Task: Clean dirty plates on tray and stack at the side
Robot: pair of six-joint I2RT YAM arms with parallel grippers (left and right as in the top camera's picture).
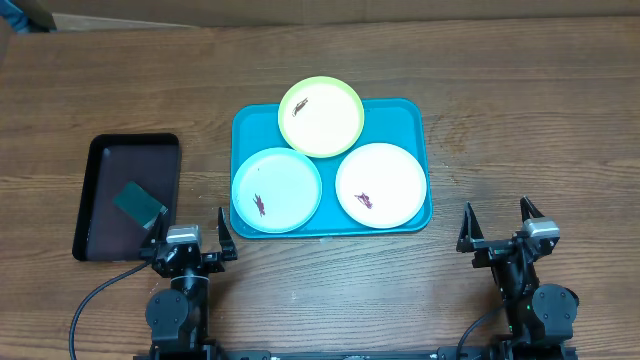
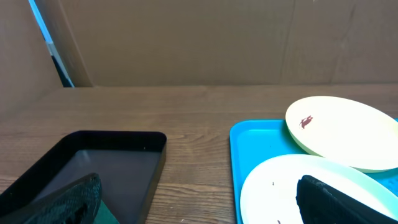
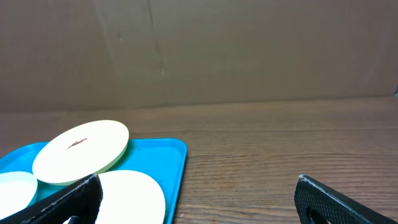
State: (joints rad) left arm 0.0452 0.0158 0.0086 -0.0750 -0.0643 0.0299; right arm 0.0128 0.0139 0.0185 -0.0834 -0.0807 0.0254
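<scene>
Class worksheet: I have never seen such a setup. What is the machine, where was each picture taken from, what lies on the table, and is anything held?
It is a robot with two arms at a wooden table, each ending in a two-finger hand. One picture looks down from above; the other two come from cameras on the wrists, so dark fingers show at their lower edges. A turquoise tray carries a yellow-green plate, a mint-blue plate and a white plate, each with a small dark smear. Beside it, a black tray holds a dark green pad. The left hand and right hand are open and empty.
</scene>
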